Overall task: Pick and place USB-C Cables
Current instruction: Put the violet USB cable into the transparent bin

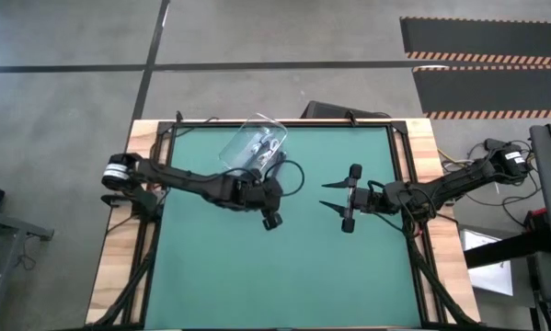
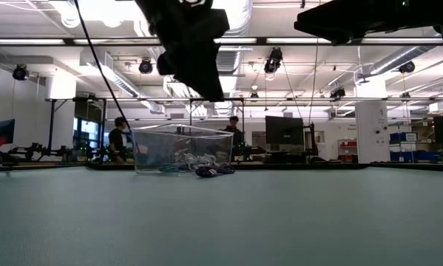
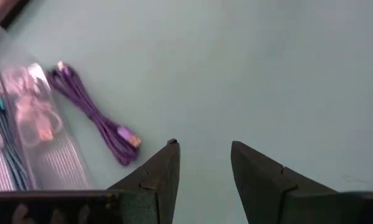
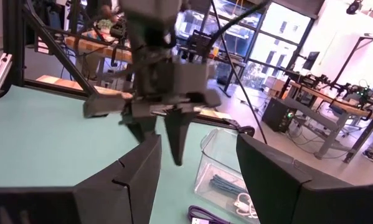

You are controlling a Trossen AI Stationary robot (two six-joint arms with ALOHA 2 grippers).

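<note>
A dark purple cable bundle [image 3: 96,116] lies flat on the green mat just outside the clear plastic box [image 1: 254,147]; it also shows in the low view [image 2: 214,171]. Inside the box lie a teal cable [image 3: 9,146] and white cables [image 3: 32,109]. My left gripper [image 3: 203,155] is open and hangs above the mat, fingers pointing down, a little to one side of the purple cable and touching nothing. My right gripper [image 1: 328,196] is open over the mat's right half, level, facing the left gripper [image 4: 164,127].
The clear box stands at the table's far edge, left of centre, tilted in the high view. A black robot wire loops beside it [image 1: 296,175]. Bare green mat [image 1: 275,276] fills the near half. Wooden table borders [image 1: 119,267] flank the mat. People and workbenches stand beyond the table [image 2: 117,140].
</note>
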